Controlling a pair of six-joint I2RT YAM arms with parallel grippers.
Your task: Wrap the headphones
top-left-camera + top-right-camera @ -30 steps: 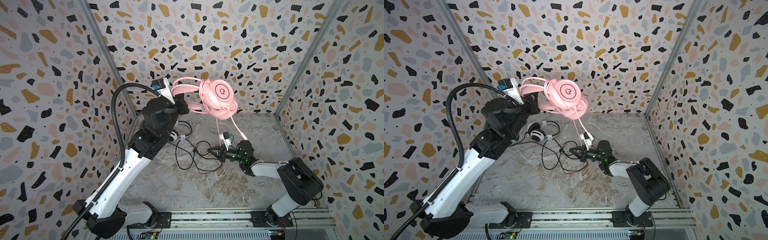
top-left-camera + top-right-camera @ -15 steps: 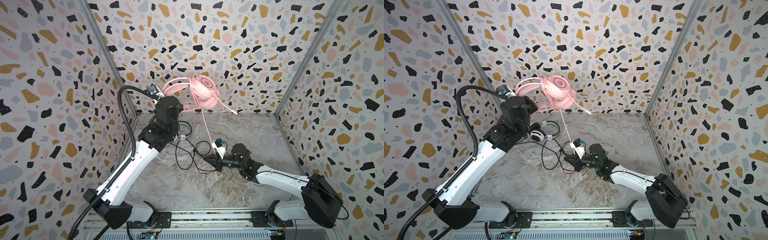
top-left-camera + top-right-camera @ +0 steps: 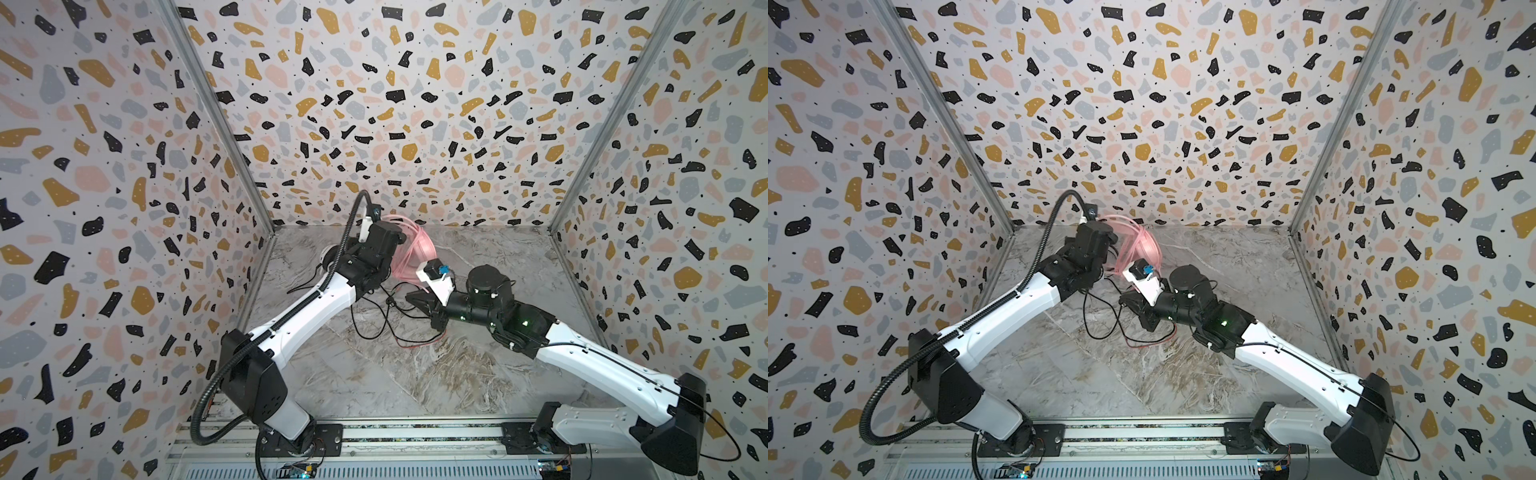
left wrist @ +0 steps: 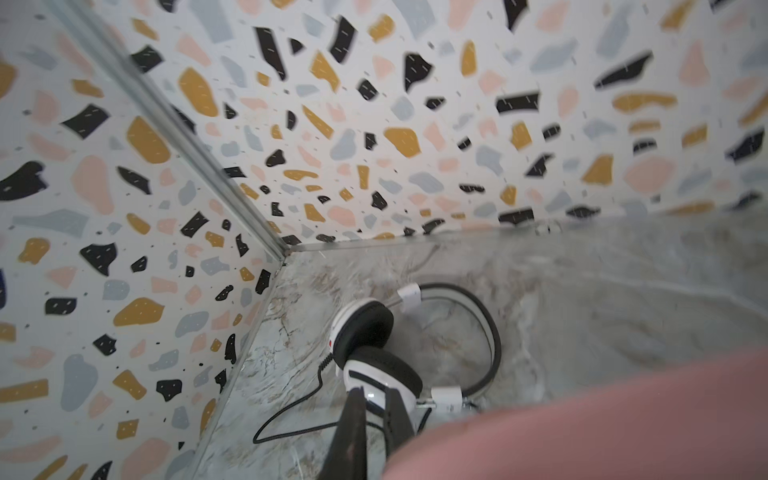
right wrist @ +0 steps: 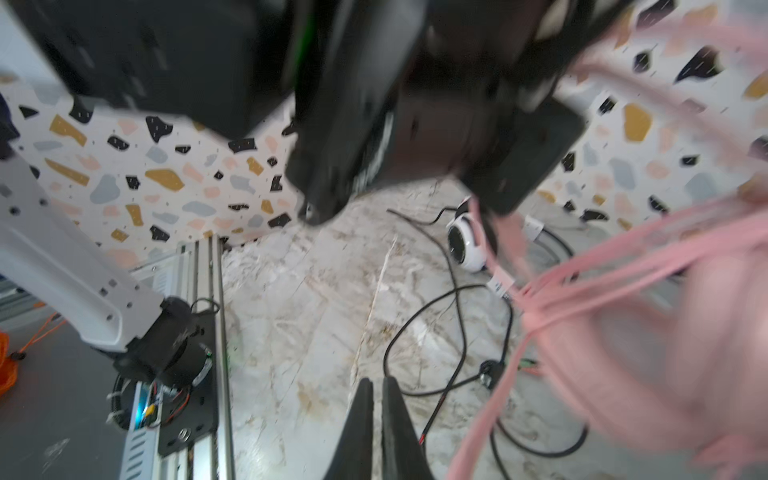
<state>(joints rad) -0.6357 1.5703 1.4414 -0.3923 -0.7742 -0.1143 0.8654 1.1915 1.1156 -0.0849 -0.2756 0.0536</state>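
white headset (image 4: 376, 332): lying on the table (image 3: 415, 386), back left corner, behind the left arm
left claw (image 4: 375, 399): closed on pink headset (image 3: 415, 253)
pink headset: between the arms, blurred, pink cable (image 5: 552, 299) in loops
right claw (image 3: 411, 296): closed, mid-frame, pink cable just beside

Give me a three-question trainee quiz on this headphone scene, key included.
1. True or false: the white-and-black headset lies on the marble-patterned tabletop near a wall corner.
2. Its ear cushions are: A black, B pink, C grey.
3. Is the right gripper open or shut?
Key: 1 true; 2 A; 3 shut.
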